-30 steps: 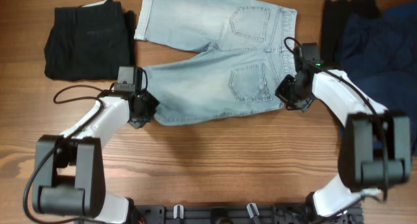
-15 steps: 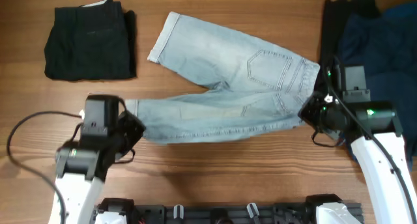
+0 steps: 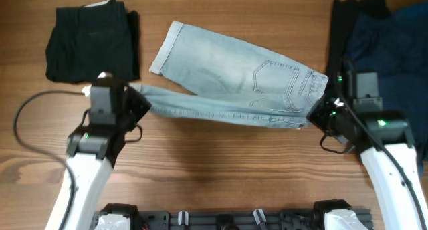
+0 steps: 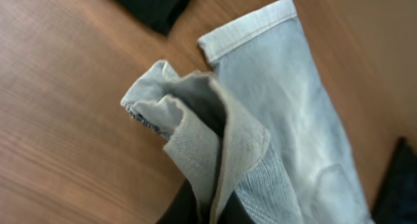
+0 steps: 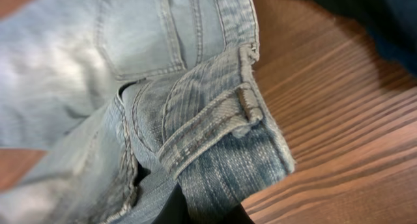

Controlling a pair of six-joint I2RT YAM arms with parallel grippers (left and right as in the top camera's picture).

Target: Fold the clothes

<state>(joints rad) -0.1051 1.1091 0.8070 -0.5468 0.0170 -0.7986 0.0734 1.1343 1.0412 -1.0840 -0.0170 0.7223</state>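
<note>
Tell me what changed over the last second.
The left gripper, shut on the near hem, and the right gripper, shut on the waistband, lifted the near half of the denim shorts and carried it toward the far leg, which slid right. The black garment and dark-blue pile stayed.

The brown wood-grain table (image 3: 221, 170) carries a folded black garment (image 3: 90, 43) at the upper left and a heap of dark navy clothes (image 3: 388, 43) at the upper right. Between them lie faded light-blue denim shorts (image 3: 227, 63).
</note>
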